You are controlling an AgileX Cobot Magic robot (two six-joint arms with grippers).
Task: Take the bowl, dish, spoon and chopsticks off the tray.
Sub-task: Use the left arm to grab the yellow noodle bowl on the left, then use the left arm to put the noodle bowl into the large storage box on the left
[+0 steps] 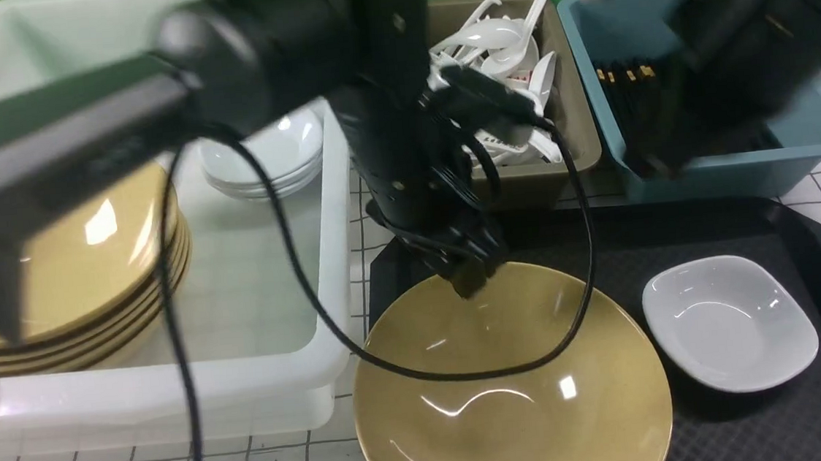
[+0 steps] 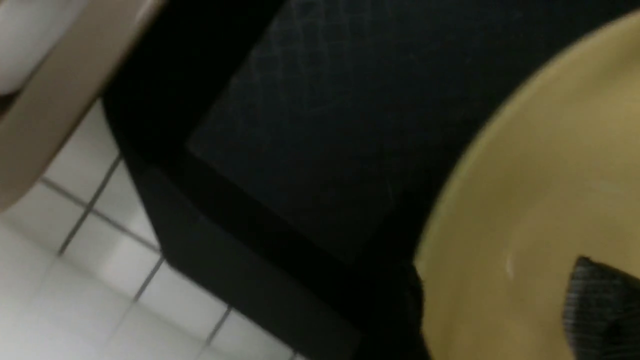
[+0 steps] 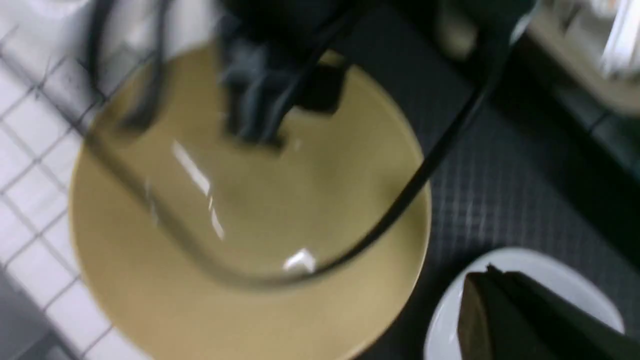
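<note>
The big yellow bowl point(image 1: 512, 398) sits at the left end of the black tray point(image 1: 675, 239), and the small white dish point(image 1: 729, 323) lies to its right. My left gripper point(image 1: 474, 280) is down at the bowl's far rim. In the left wrist view the left gripper point(image 2: 500, 310) is open, one finger inside the bowl point(image 2: 540, 175) and one outside the rim. My right gripper point(image 1: 658, 163) is blurred over the blue bin. The right wrist view shows the right gripper point(image 3: 480, 285) nearly shut, with the dish point(image 3: 550, 267) at the edge of the view. Black chopsticks point(image 1: 625, 76) lie in the blue bin. Several white spoons point(image 1: 505, 36) fill the tan bin.
A white tub point(image 1: 329, 215) on the left holds a stack of yellow bowls point(image 1: 92, 285) and white dishes point(image 1: 266, 161). The tan bin point(image 1: 582, 136) and blue bin point(image 1: 813, 133) stand behind the tray. A black cable point(image 1: 583, 283) loops over the bowl.
</note>
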